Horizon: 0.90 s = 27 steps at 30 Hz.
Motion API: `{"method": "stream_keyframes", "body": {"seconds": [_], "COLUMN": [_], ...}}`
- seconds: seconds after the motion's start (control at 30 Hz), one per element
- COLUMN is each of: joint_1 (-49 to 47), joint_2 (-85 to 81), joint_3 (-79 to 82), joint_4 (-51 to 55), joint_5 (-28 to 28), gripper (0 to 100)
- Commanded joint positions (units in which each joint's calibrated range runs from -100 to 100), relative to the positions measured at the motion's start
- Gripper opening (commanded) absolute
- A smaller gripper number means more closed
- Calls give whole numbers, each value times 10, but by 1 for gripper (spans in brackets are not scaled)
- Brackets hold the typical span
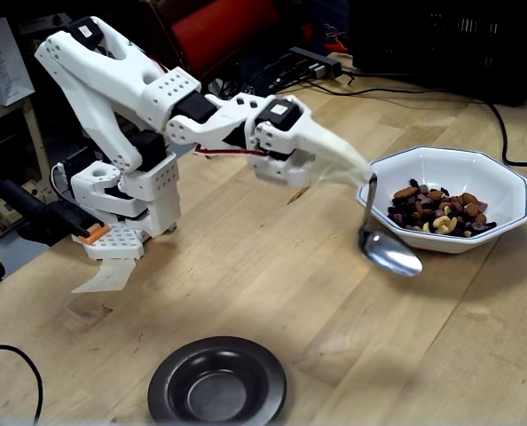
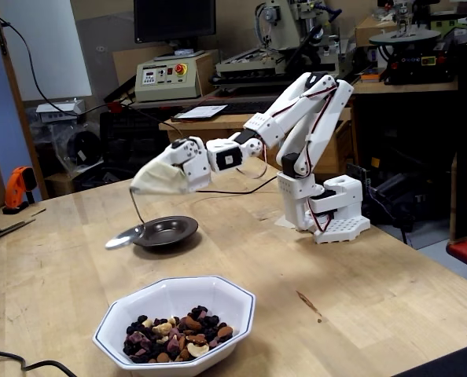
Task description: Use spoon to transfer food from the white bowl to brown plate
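on the wooden table (image 1: 272,293) the arm is stretched out low toward the white bowl (image 1: 450,177), and the spoon (image 1: 389,253) is clamped by its handle in the closed gripper (image 1: 363,170) — its scoop hangs empty just outside the bowl's near rim, above the tabletop. food (image 1: 439,211) is piled inside the bowl. the brown plate (image 1: 217,383) is seen well apart, empty, at the table's front edge — in a fixed view (image 2: 166,232) it sits behind the spoon.

Everything sat on a light wooden workbench (image 1: 272,293). The white bowl (image 1: 503,191), the brown plate (image 1: 217,383) and the arm's base (image 1: 121,209) rested right on it, well apart.
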Motion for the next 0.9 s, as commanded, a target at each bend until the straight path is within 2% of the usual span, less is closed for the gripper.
{"method": "stream_keyframes", "body": {"seconds": [0.0, 0.2, 0.37, 0.5, 0.67, 0.87], "joint_1": [-5, -5, -8, -53, -116, -137], "joint_2": [7, 9, 44, 65, 73, 73], "joint_3": [25, 75, 106, 112, 108, 107], "joint_4": [-81, -198, -208, -209, -209, -209], "joint_5": [4, 9, 30, 49, 49, 49], "gripper": [4, 4, 4, 4, 4, 4]}}
